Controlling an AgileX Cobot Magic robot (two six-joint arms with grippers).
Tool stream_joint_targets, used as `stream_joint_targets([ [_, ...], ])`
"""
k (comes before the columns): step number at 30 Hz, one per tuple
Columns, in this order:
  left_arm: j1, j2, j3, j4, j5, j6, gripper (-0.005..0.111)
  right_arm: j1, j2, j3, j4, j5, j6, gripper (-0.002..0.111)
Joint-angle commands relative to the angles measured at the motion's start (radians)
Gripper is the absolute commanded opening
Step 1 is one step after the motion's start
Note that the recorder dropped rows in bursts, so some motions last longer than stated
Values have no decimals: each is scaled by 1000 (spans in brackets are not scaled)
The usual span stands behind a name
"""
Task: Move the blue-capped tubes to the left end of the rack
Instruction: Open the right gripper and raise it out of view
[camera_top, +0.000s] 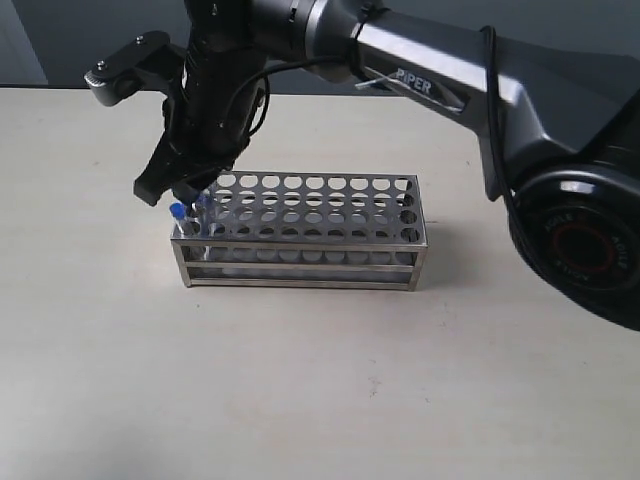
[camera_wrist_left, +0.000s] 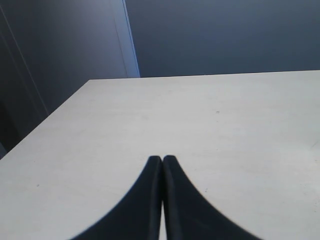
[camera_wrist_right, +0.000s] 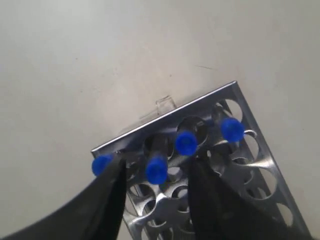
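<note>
Tubes: four blue-capped tubes (camera_wrist_right: 185, 142) stand in one row of holes at the end of the rack (camera_top: 300, 243), the end on the left in the exterior view; placement looks all but done
Right gripper (camera_wrist_right: 157, 176): hangs over that end; fingers spread, one blue cap in the gap, no contact that I can make out
Left gripper (camera_wrist_left: 162, 165): fingers pressed together; empty; over bare table (camera_wrist_left: 225, 125)
Handling: thin and light; probably brittle, slick-walled
Hold: just under the cap; gentle squeeze; lift straight up, since the rack may shift if a tube snags
</note>
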Motion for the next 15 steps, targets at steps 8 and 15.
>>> stream_joint_targets([
  [8, -8, -4, 5, 1, -12, -4, 0, -2, -156, -7, -2, 95, 5, 39],
  [15, -8, -4, 5, 1, -12, -4, 0, -2, -264, -7, -21, 97, 5, 39],
])
